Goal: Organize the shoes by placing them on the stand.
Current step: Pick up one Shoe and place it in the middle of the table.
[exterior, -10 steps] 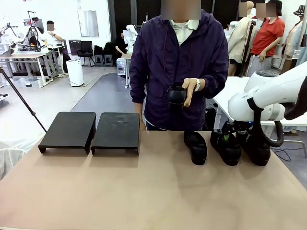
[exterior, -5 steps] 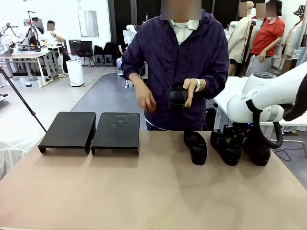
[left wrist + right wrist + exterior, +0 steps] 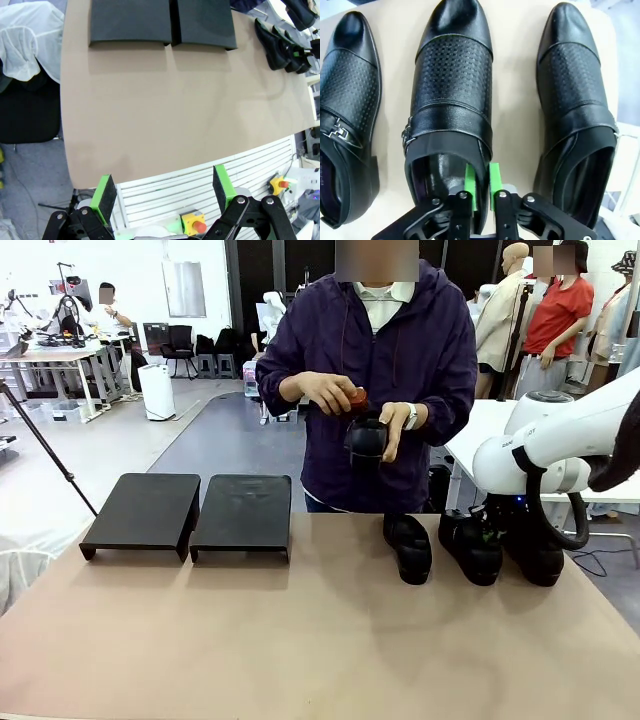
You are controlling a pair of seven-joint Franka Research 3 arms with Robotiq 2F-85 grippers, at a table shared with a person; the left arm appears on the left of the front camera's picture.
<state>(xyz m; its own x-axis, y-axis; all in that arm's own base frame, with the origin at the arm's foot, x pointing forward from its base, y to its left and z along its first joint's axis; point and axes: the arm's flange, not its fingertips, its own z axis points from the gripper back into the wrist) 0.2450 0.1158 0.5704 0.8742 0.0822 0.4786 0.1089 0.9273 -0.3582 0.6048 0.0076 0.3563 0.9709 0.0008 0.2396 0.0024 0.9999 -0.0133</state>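
Four glossy black shoes make up the set. Three of them stand side by side along the table's (image 3: 300,650) far edge, toward its far right corner. The middle shoe (image 3: 452,85) has a perforated panel over the vamp, a smooth rounded toe cap and a plain strap with a small metal buckle at its side. The left shoe (image 3: 350,100) and the right shoe (image 3: 570,85) beside it carry the same perforated pattern, and none of the three touches another. The fourth shoe (image 3: 367,438) is off the table, held in front of the person's chest by one hand (image 3: 397,428). The person's other hand (image 3: 322,390) is just above it and holds a small red thing (image 3: 357,397).

The right gripper (image 3: 481,182) sits at the middle shoe's opening. Its green pads are drawn almost together and pinch the side wall of the collar, one pad inside the shoe and one outside.

The stand is two matte-black trays, the left tray (image 3: 145,508) and the right tray (image 3: 243,508). They sit just beside each other at the far edge, toward the far left corner and well apart from the shoes.

The left gripper (image 3: 164,192) hangs past the table's near edge, its two pads spread wide with nothing between them.
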